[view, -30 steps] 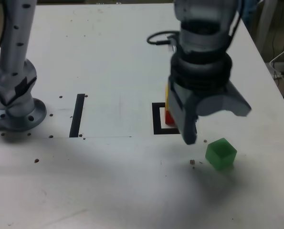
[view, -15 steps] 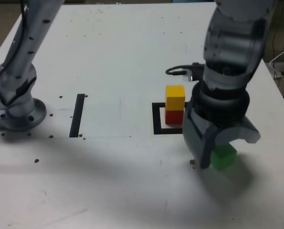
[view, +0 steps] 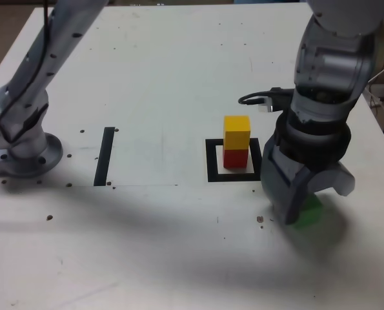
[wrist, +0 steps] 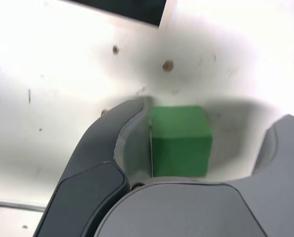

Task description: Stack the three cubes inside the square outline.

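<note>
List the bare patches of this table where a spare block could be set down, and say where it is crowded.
Free: the wide stretch of the table behind the stack, the strip between the black tape strip and the square outline, and the front of the table. Crowded: the outline holds the yellow cube on the red cube, with the gripper around the green cube beside it.

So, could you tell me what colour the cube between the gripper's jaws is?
Green; the cube shows best in the wrist view.

Green cube (wrist: 180, 140), yellow cube (view: 237, 132) on red cube (view: 234, 157), black square outline (view: 213, 163), grey gripper (view: 308, 200).
</note>
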Controlling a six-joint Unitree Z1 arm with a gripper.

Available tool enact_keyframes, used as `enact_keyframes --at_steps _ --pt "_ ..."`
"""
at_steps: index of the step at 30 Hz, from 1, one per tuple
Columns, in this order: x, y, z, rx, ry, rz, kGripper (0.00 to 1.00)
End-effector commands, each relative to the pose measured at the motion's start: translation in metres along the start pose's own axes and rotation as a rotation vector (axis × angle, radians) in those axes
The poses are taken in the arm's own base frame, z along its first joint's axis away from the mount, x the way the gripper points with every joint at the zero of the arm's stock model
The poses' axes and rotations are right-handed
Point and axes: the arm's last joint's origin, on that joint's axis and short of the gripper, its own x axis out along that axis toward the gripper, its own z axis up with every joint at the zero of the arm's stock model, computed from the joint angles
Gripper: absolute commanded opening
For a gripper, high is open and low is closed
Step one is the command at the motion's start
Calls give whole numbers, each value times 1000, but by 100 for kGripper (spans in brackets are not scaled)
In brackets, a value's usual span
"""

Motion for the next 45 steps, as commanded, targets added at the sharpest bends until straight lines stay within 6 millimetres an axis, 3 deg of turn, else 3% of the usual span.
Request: enact_keyframes --at_steps 1,7,18,30,33,37,39,41,45 --pt "5 1 3 2 9 2 67" --pt "9 -1 3 15 35 -22 58" --pt "-10 8 -8 34 13 -31 21" --pt "-61 30 -45 75 -59 -42 19" --pt "-60 29 -48 81 -71 -45 34" --pt "-52 27 -47 82 -103 -25 77" --pt "-50 27 -46 75 -120 -9 93" --pt "-48 27 -45 62 -128 2 99" --pt "-44 25 -42 40 -139 15 99"
